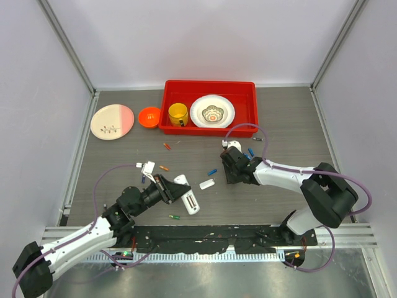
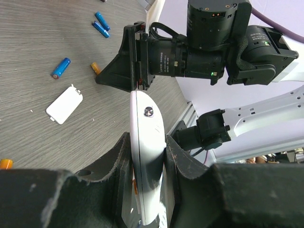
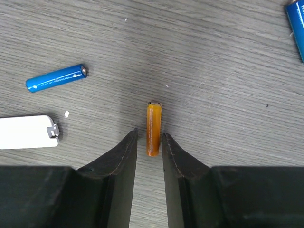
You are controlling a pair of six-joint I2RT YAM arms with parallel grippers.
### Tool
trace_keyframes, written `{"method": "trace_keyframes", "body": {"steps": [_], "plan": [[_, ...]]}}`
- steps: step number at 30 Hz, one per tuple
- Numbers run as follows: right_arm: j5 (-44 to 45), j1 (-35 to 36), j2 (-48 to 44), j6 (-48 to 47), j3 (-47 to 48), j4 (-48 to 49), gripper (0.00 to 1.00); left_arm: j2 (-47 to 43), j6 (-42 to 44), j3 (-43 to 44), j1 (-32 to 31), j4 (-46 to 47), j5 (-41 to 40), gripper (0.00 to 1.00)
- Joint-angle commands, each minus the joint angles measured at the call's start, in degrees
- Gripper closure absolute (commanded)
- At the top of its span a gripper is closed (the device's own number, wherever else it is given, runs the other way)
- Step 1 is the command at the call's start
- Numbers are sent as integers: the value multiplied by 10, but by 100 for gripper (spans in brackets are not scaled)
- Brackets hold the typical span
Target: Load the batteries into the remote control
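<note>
Loading in progress: the left gripper [image 2: 147, 140] is clamped on the remote control [image 2: 147, 109]. From the wrist the slim white handset shows edge-on, its far end jutting past the fingertips toward the other arm. From overhead, a dark recess [image 1: 191, 202] shows on the remote's upturned face, probably the opened battery bay. The white back cover [image 1: 207, 184] lies flat on the table [image 1: 291, 124] just beyond that free end, between the two grippers. A blue battery [image 1: 212, 172] lies near it.

To the right, the right gripper [image 3: 149, 142] is down at the table with its jaws narrowly apart, straddling the near end of an orange battery [image 3: 153, 124]. A sliver of table shows between one finger [image 3: 127, 156] and the cell, so it does not look pinched yet. The rest of the thin orange cell lies straight out ahead of the fingertips.

The step in hand appears to be picking up a cell. The next move calls for closing squarely on it and lifting it. It must then be carried leftward to the held remote, turned to match the bay's length and polarity.
</note>
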Motion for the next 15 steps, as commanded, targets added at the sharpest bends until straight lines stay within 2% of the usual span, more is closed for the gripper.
{"method": "trace_keyframes", "body": {"steps": [1, 6, 9, 15], "plan": [[-2, 1, -14, 1, -11, -22, 67, 5, 9, -14, -2, 41, 4, 100], [-6, 0, -5, 0, -7, -30, 69, 13, 10, -13, -2, 50, 5, 100], [-9, 0, -3, 2, -7, -35, 73, 19, 10, -13, -1, 55, 6, 100], [-15, 0, 2, 25, 5, -63, 99, 49, 14, -6, -2, 91, -4, 100]]}}
